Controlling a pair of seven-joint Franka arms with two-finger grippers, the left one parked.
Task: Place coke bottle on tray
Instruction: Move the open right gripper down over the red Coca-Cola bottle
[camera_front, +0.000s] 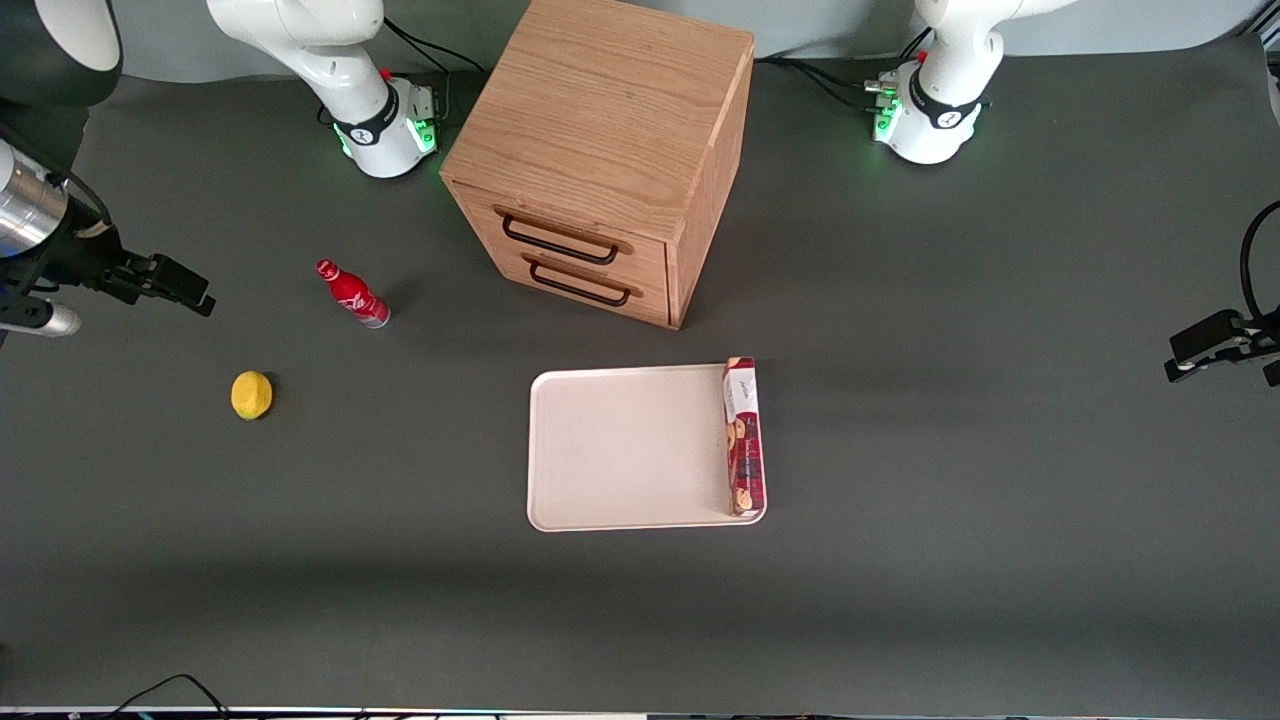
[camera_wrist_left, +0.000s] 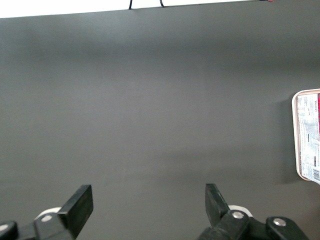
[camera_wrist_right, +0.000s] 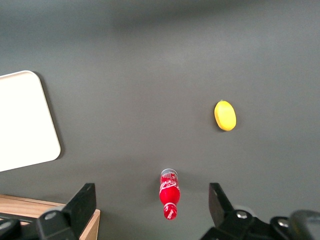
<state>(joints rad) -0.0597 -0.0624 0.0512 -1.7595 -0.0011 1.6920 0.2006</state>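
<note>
Gripper (camera_front: 185, 288) of the working right arm hangs above the worktop (camera_front: 950, 420) at the working arm's end, with its jaws spread wide and holding nothing. Both fingers (camera_wrist_right: 85, 202) show in the right wrist view with the coke bottle showing between them.

Coke bottle (camera_front: 353, 294) stands upright on the worktop, near the jaws but apart from them, toward the drawer cabinet (camera_front: 610, 150). In the right wrist view the coke bottle (camera_wrist_right: 169, 194) shows within the gap between the two fingers, well below them, touching neither. Its red cap, white lettering and silvery base are visible.

Tray (camera_front: 620, 450) lies flat on the worktop in front of the drawer cabinet, well apart from the jaws and from the coke bottle. A red-and-white biscuit box (camera_front: 742, 436) stands on its edge on the tray, against the rim nearest the parked arm's end. The remaining tray surface carries nothing.

A lemon (camera_front: 251, 395) rests on the worktop near the jaws, nearer to the front camera than the coke bottle and apart from it. The drawer cabinet has two drawers with dark handles, both shut.
</note>
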